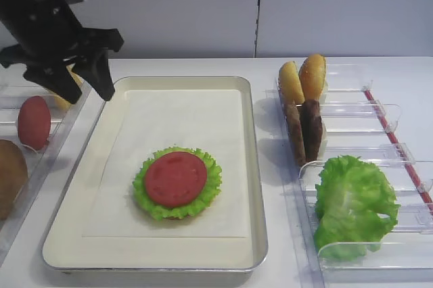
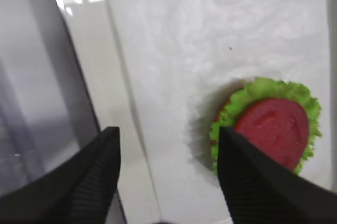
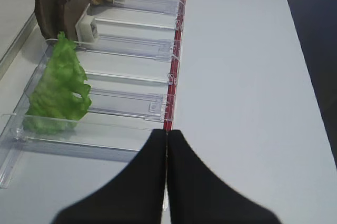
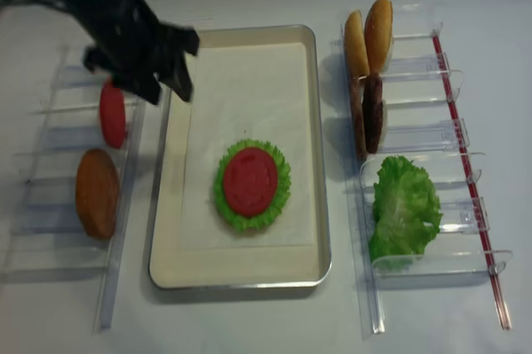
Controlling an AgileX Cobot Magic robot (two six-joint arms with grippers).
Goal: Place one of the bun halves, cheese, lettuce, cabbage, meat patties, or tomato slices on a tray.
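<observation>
Exterior high view: the large rectangular cream tray with a raised metal rim [image 1: 254,166] sits mid-tabletop, lined with a white paper sheet [image 1: 183,126]. On the liner, toward the near half, lies a green ruffled lettuce round [image 1: 177,182] with one flat matte red tomato slice [image 1: 175,178] centred on top of it; a sliver of something brownish shows under the lettuce edge, too little to name.

On the right stands a clear plastic rack with divided slots [image 1: 379,109]. Its far slot holds two golden-tan bun halves [image 1: 302,80] on edge, one speckled. The next slot holds two dark brown rough meat patties [image 1: 304,130], also upright and touching each other. Nearer slots carry a loose bright green lettuce leaf [image 1: 354,205] leaning across the dividers.

On the left, another clear plastic rack [image 4: 50,163] holds a second red tomato slice [image 1: 34,122] standing on edge, and nearer the camera a larger brown disc [image 4: 97,193].

The left black end effector [image 1: 78,82] hangs above the tray's far-left corner, beside the left rack, its two fingers spread wide with nothing between them. In the left wrist view both fingertips [image 2: 95,176] frame the tray rim and liner, with the lettuce and tomato stack off to the right.

In the right wrist view the right black end effector [image 3: 167,182] has its tips partly closed, empty, over the bare white tabletop [image 3: 253,77] just beside the right rack's red edge strip [image 3: 176,56]
</observation>
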